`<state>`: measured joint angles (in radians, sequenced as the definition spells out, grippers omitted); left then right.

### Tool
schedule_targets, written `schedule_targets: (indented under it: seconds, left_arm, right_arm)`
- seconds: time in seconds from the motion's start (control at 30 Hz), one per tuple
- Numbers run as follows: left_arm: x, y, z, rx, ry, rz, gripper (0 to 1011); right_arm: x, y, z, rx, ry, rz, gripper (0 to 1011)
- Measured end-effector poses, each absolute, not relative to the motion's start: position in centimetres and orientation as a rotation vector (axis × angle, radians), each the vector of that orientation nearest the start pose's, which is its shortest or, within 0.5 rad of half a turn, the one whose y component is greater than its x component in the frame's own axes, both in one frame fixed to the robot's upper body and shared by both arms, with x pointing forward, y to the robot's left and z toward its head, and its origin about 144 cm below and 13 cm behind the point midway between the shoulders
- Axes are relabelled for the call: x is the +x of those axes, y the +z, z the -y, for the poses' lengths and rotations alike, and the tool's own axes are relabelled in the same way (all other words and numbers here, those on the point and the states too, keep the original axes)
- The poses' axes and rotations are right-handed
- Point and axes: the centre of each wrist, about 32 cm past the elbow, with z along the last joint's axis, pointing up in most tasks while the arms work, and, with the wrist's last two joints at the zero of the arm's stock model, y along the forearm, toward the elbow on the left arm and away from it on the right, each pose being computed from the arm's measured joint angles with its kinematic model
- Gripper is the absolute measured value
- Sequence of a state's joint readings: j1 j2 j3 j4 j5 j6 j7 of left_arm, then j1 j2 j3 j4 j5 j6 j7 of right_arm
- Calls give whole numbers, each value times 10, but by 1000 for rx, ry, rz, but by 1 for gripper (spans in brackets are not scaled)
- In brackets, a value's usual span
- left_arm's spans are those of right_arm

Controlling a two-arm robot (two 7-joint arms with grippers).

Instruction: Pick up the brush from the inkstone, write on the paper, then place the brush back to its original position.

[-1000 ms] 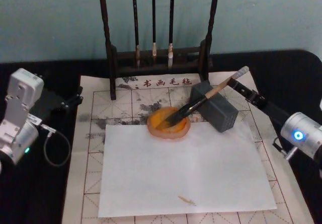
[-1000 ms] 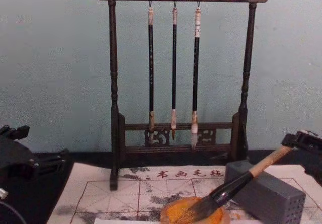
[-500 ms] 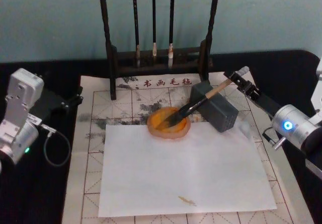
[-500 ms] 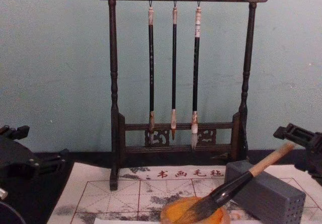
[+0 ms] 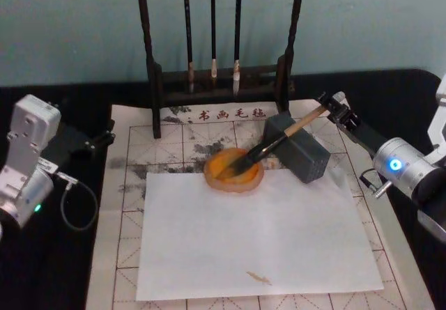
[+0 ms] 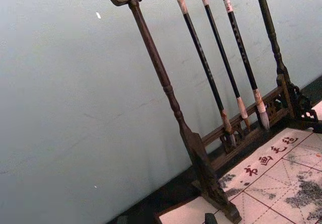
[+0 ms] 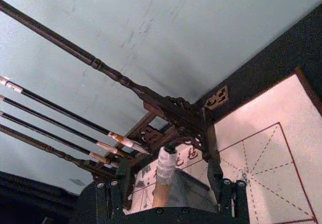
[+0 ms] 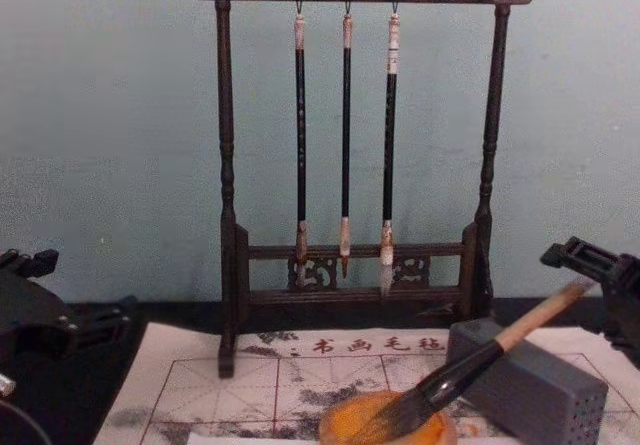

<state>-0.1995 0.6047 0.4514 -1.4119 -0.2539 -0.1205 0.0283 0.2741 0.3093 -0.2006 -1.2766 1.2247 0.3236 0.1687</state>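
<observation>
The brush (image 5: 279,139) lies on a slant with its dark bristles down in the orange inkstone (image 5: 219,173). Its long axis runs from there up and back toward my right. The pale handle is propped on the top edge of a grey block (image 5: 310,160), and the white end cap points at the far right of the desk (image 5: 63,275). From the chest camera it climbs from low centre to the right at a shallow angle. My right gripper (image 5: 331,106) sits at that raised end. On its wrist camera the fingers (image 7: 216,176) stand apart on either side of the cap, with a gap on both sides, so it is open and not yet gripping. Compared with a second ago, the right arm has swung in closer to the brush stand (image 5: 216,80) and its lit wrist ring has moved inward. The brush lies where it did. The inkstone sits on the paper (image 5: 125,219) with the red grid, at the far edge of a plain white sheet (image 5: 258,233). My left gripper (image 5: 101,139) is parked off the paper's left side, and it is open.
</observation>
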Motion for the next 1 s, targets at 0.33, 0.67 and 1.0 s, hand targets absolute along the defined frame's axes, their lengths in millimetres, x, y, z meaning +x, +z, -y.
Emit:
schedule_targets:
  seconds: [0.33, 0.67, 1.0]
  left_arm:
    - [489, 1140, -310, 304, 1248, 285, 1001]
    - [489, 1140, -310, 304, 1248, 285, 1001]
    - [489, 1140, -310, 304, 1248, 285, 1001]
  right_arm:
    - [532, 1145, 285, 416, -1083, -920, 1002]
    - [533, 1146, 286, 421, -1072, -928, 1002]
    - [533, 1146, 286, 420, -1072, -927, 1002]
